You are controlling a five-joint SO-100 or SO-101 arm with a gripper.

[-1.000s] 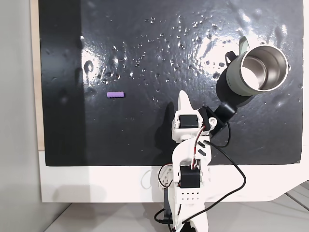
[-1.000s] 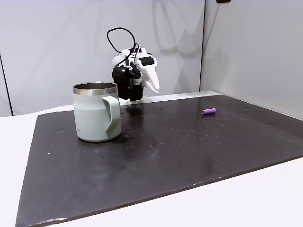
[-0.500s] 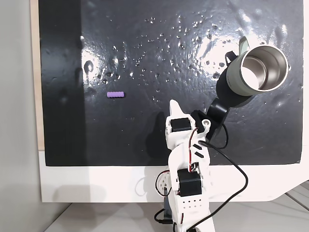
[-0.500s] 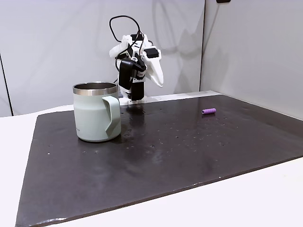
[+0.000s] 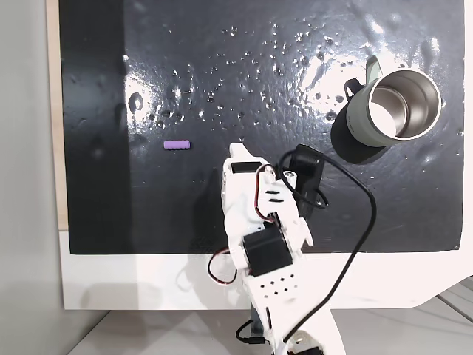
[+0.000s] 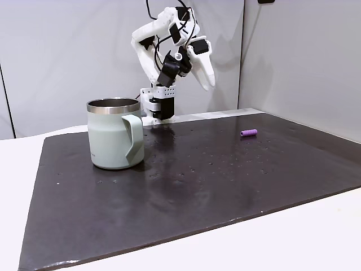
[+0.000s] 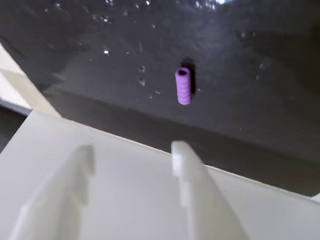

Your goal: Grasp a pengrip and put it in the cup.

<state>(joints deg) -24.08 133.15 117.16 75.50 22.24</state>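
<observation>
The light-purple ribbed pengrip (image 5: 177, 145) lies alone on the black mat, left of the arm in a fixed view from above. It lies far right on the mat (image 6: 249, 132) in a fixed view from the side. The wrist view has the pengrip (image 7: 183, 86) ahead of the fingers. The sage-green cup (image 5: 395, 107) with its steel inside stands upright at the mat's right end, handle toward the back; from the side the cup (image 6: 115, 135) is near left. My gripper (image 6: 207, 80) hangs high over the mat's rear edge. In the wrist view the gripper (image 7: 132, 155) is open and holds nothing.
The black mat (image 5: 244, 66) is wet-looking and shiny and lies on a white table (image 5: 148, 281). The arm's base and a looping black cable (image 5: 366, 222) sit at the table's near edge in the fixed view from above. A plain wall (image 6: 67, 51) rises behind.
The arm has unfolded from its low tucked pose. The gripper rose well above the mat and swung away from the cup, toward the pengrip's side. Pengrip and cup have not moved.
</observation>
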